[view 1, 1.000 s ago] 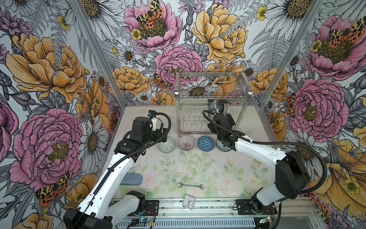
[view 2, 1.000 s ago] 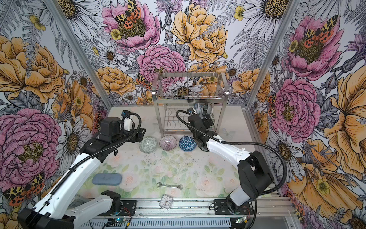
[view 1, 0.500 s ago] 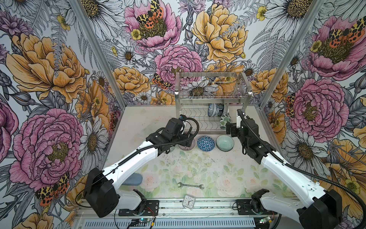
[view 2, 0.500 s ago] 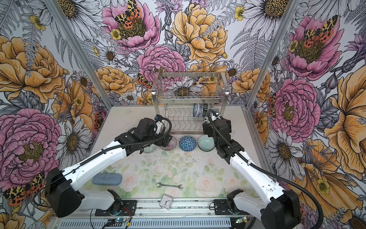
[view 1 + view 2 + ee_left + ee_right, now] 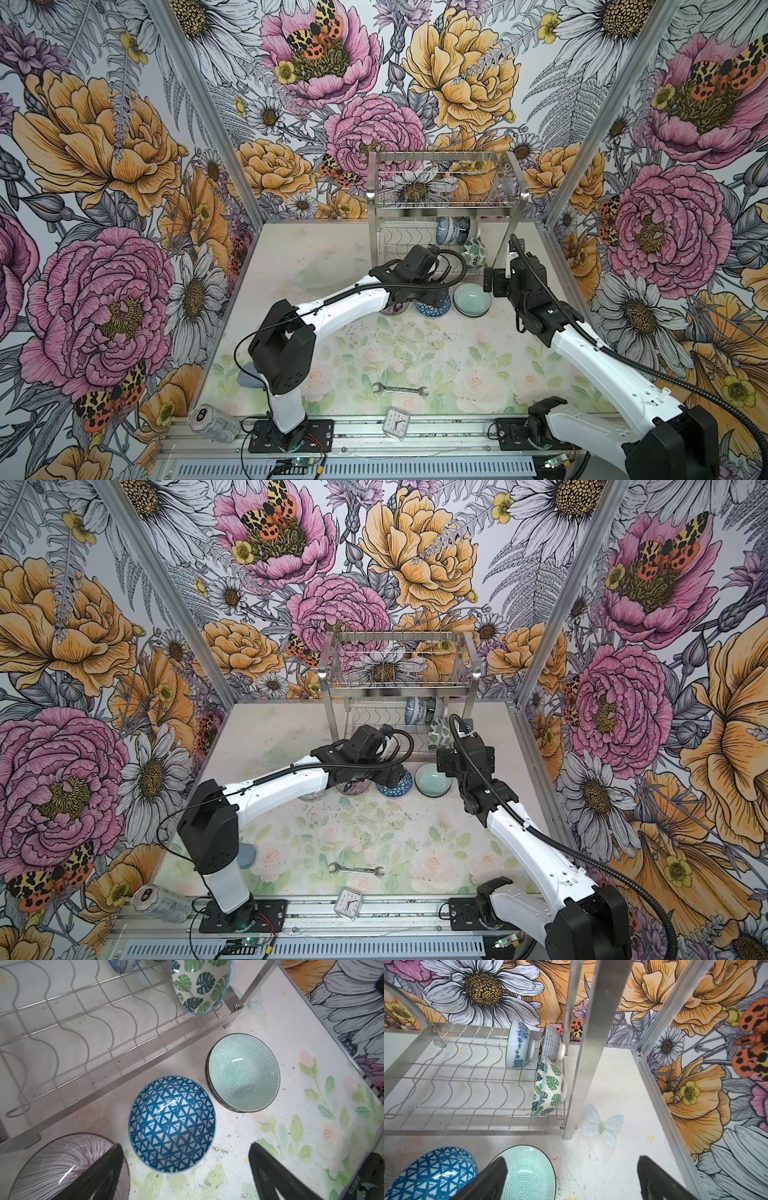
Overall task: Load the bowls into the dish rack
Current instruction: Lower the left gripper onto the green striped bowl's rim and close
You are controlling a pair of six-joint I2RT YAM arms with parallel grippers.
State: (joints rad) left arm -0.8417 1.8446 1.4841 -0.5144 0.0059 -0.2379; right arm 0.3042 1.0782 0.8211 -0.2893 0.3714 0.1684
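I read the left gripper (image 5: pixel 185 1147) as spread wide and empty, poised above the blue triangle-pattern bowl (image 5: pixel 172 1124) on the table (image 5: pixel 415 353). The right gripper (image 5: pixel 572 1158) is likewise wide apart and holds nothing, near the pale celadon bowl (image 5: pixel 527 1172). A purple-striped bowl (image 5: pixel 62 1163) sits beside the blue one. On the lower wavy-wire tier of the dish rack (image 5: pixel 446 204), three bowls stand on edge: the green-leaf bowl (image 5: pixel 549 1088), the blue floral bowl (image 5: pixel 518 1047) and the dark gridded bowl (image 5: pixel 551 1043).
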